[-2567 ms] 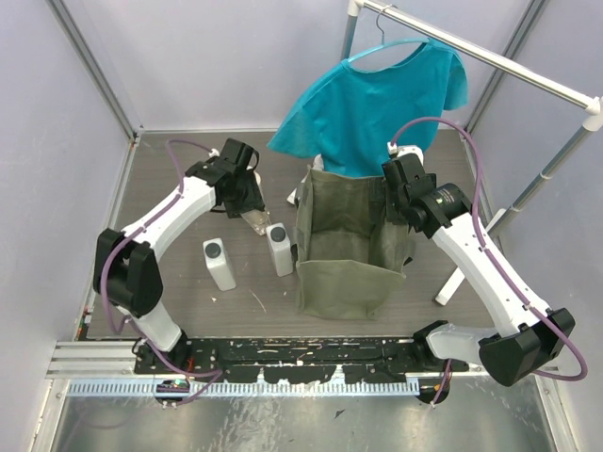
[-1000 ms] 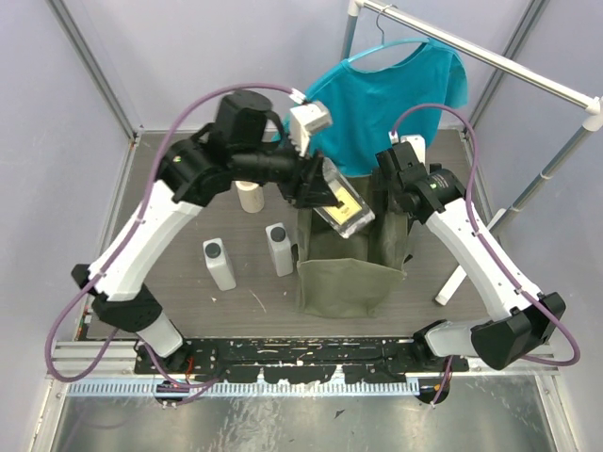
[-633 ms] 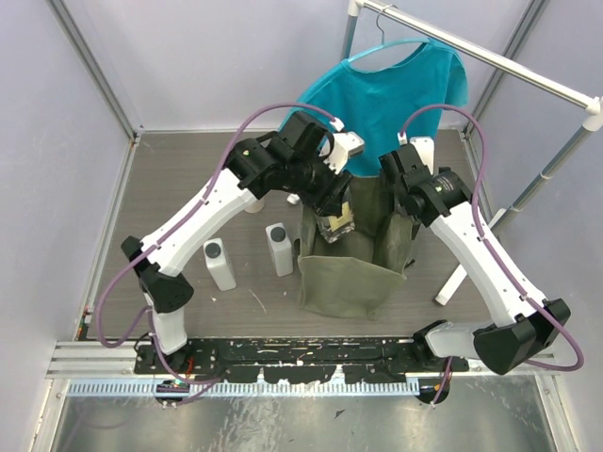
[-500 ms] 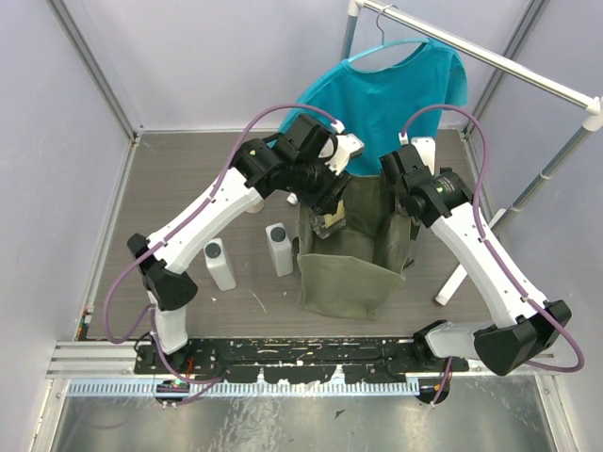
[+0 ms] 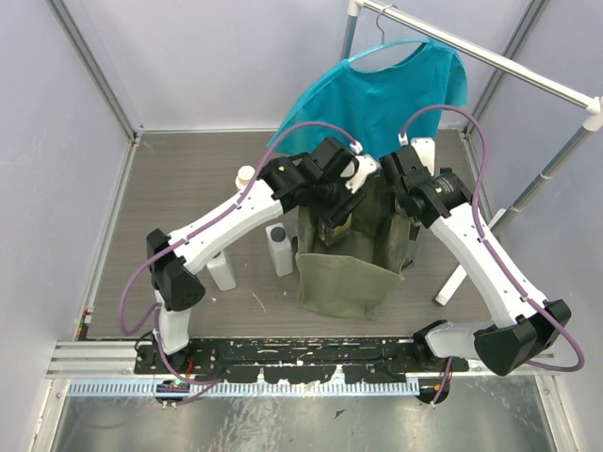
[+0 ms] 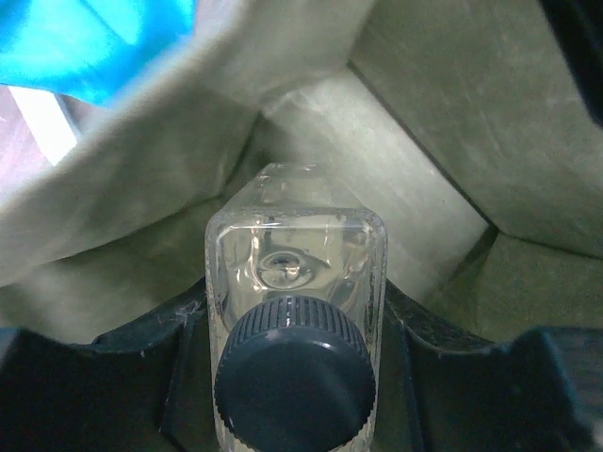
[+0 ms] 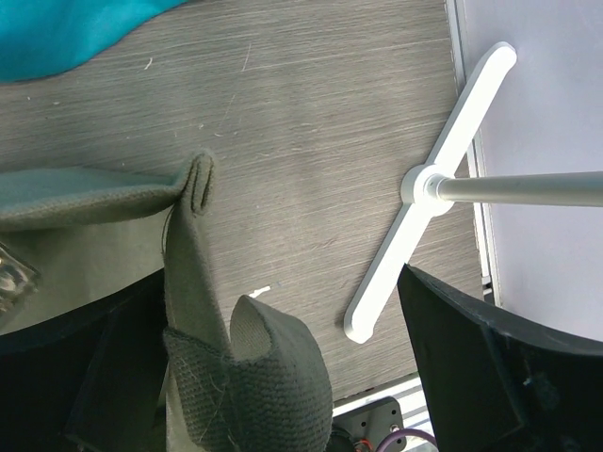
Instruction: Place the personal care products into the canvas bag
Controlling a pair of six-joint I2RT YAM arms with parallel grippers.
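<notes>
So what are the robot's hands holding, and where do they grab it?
The left hand grips the clear bottle by its sides just below the dark cap, inside the canvas bag. The right hand straddles the bag's rim, open.

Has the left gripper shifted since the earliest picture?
Yes. The left gripper moved right, from the table left of the canvas bag into the bag's mouth, shut on the clear bottle.

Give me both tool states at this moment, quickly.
Left tool: closed on the clear bottle, down inside the canvas bag.
Right tool: open; the bag's rim sits between its fingers, not clamped.
</notes>
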